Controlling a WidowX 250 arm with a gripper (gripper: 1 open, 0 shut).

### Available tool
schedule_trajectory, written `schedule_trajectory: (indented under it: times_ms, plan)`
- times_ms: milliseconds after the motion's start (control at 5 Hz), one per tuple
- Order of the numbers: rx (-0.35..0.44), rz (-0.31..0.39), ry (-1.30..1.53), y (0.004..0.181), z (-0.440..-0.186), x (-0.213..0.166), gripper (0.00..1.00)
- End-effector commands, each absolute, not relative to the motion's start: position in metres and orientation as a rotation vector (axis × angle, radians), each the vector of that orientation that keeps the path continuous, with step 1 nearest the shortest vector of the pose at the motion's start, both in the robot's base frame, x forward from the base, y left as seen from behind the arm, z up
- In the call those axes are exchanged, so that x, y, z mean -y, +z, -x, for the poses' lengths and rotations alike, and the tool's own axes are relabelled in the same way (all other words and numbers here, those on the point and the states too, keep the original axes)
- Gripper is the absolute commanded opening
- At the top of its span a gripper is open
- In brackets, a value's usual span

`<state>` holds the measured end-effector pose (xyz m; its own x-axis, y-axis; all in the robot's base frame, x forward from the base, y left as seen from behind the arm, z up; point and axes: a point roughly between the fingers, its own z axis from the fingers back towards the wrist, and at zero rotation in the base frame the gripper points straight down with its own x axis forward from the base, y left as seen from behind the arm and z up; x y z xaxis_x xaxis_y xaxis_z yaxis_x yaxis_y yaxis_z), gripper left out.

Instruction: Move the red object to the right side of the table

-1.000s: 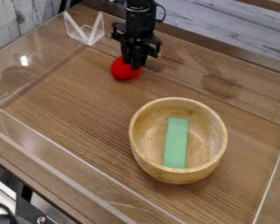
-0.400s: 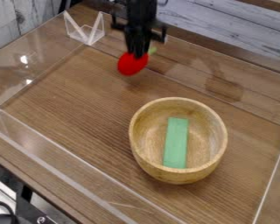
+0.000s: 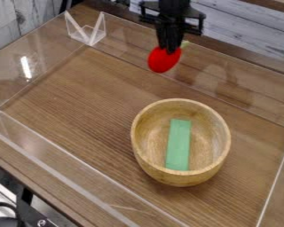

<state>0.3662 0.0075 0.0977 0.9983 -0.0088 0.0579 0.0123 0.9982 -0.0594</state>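
The table (image 3: 74, 115) is a brown wood-grain surface bounded by clear acrylic walls. A round wooden bowl (image 3: 181, 142) rests directly on it, apparently right of center.

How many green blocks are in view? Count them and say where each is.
1. The flat green block lies inside the wooden bowl on the table. None other shows, though the bowl's near wall could hide something small.

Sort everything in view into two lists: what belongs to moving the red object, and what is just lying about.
Belongs to the job:
small red strawberry-like toy
black gripper, shut on it
brown wood-grain table

Just lying about:
round light wooden bowl
flat green block inside the bowl
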Motion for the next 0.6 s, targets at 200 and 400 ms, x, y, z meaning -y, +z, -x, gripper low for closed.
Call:
schedule_trajectory:
  times_ms: [200, 400]
  plan:
    - [0.153, 0.081, -0.018, 0.119, -0.371, 0.037, 0.0]
    - [0.154, 0.082, 0.019, 0.11, -0.371, 0.034, 0.0]
